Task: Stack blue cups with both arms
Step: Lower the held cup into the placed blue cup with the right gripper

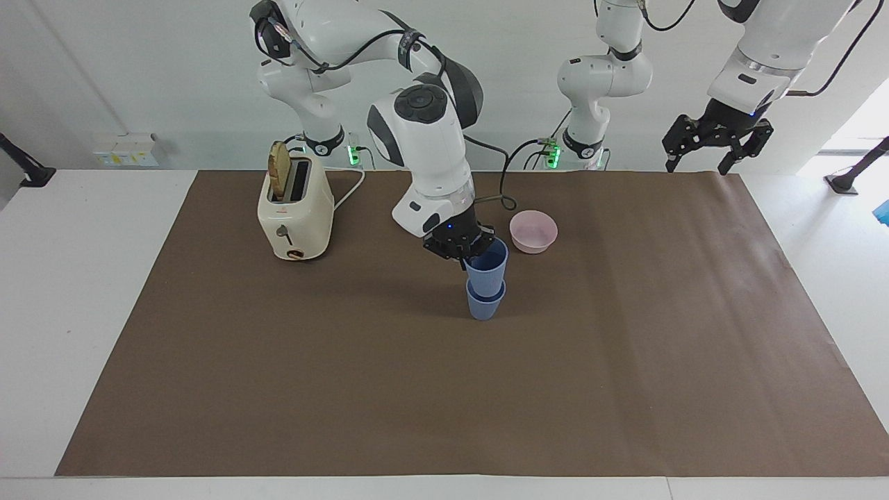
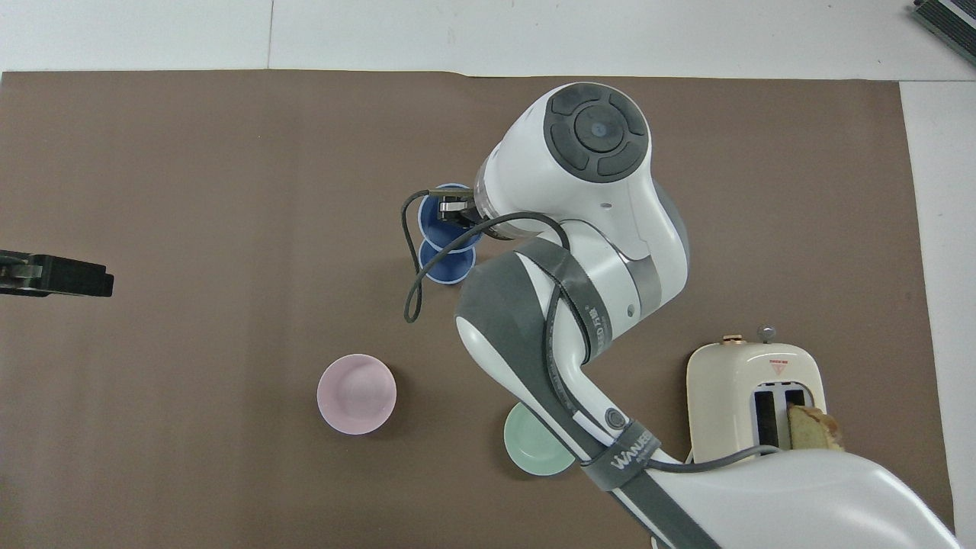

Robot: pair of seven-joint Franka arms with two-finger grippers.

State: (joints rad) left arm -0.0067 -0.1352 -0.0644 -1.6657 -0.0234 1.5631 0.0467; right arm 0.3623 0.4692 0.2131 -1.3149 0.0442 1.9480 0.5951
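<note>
Presently, facing view. Item one: my right gripper [image 1: 467, 251], black, two-fingered, on a large white jointed arm, clamped on the rim of a small matte blue tapered plastic cup [image 1: 487, 269]. That held cup sits upright, its base above the mouth of the second identical blue cup [image 1: 485, 303], which stands on the brown paper table cover [image 1: 347, 382] near the middle. Item two: my left gripper [image 1: 717, 147], raised over the cover's edge at the left arm's end, fingers spread wide, nothing between them; that arm waits. Item three: pale pink round bowl [image 1: 533, 231], nearer the robots than the cups. Item four: cream toaster [image 1: 295, 208] with a bread slice in one slot, toward the right arm's end.

Overhead view. Held cup [image 2: 441, 217] overlaps the standing cup [image 2: 448, 267]; right gripper [image 2: 454, 211] is at its rim. Left gripper [image 2: 46, 275] shows only as a dark tip. Pink bowl [image 2: 357, 394], pale green round bowl [image 2: 530, 454] partly under my right arm, toaster [image 2: 755, 381].
</note>
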